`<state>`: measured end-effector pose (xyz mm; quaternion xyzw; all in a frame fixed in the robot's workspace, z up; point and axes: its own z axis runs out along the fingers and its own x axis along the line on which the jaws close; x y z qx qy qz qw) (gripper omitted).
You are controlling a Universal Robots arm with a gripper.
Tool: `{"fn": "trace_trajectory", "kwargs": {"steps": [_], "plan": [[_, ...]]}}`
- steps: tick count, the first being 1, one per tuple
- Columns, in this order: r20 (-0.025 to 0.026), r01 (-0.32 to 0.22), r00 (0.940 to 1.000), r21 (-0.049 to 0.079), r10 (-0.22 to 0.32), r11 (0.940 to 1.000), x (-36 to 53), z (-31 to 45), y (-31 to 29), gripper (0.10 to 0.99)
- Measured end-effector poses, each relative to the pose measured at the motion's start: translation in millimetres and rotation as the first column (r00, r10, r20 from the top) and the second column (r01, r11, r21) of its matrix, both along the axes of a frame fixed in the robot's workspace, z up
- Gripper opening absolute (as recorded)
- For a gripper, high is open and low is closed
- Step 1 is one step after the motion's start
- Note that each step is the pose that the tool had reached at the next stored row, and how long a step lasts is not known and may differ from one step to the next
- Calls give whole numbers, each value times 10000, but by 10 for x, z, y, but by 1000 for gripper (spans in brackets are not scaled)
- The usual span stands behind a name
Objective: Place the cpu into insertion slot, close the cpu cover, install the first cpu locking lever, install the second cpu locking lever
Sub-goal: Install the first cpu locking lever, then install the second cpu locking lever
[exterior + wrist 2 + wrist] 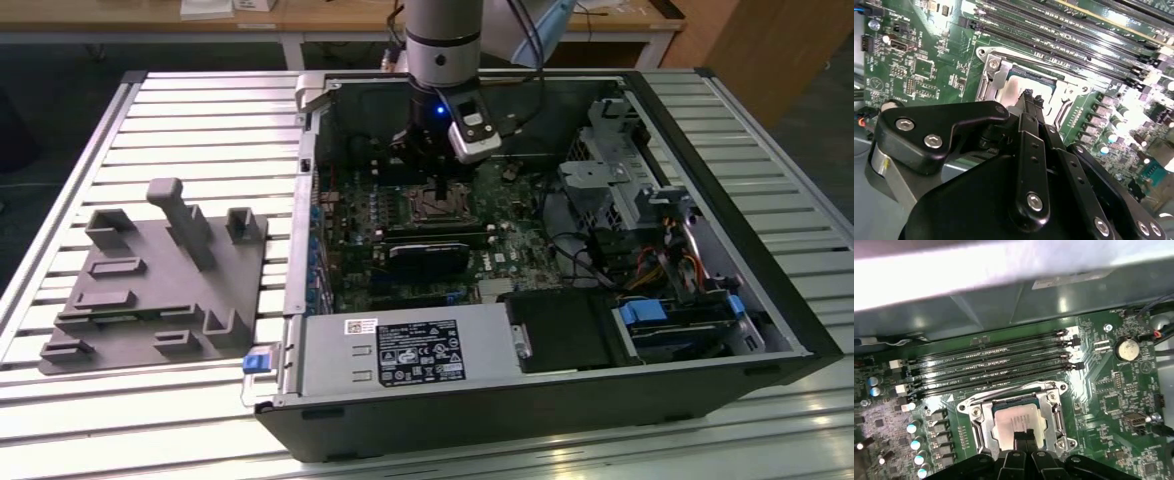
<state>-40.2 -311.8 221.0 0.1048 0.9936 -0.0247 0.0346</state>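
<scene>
Exterior view: grey fixture plate (154, 275) left on slatted tabletop (200, 110); open computer case (534, 260) right, claw (441, 185) lowered over insertion slot (438, 205). First wrist view: cpu (1016, 422) seated in slot, cpu cover (1051, 412) around it, claw fingers (1024, 440) pressed together at chip's face, gripping nothing. Likely light, stiff, fragile; best held by edges.

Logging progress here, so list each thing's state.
cpu: seated in the insertion slot.
cpu cover: closed flat around the cpu.
tool: fingers together, tips on the cpu top.
computer case: side open.
</scene>
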Motion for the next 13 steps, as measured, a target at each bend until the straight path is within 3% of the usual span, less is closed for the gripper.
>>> {"fn": "trace_trajectory", "kwargs": {"steps": [7, 13], "plan": [[-1, -88, 10000, -1, 88, 10000, 0, 179, 0, 106], [-1, -91, 10000, 0, 91, 10000, 0, 211, 0, 106]]}}
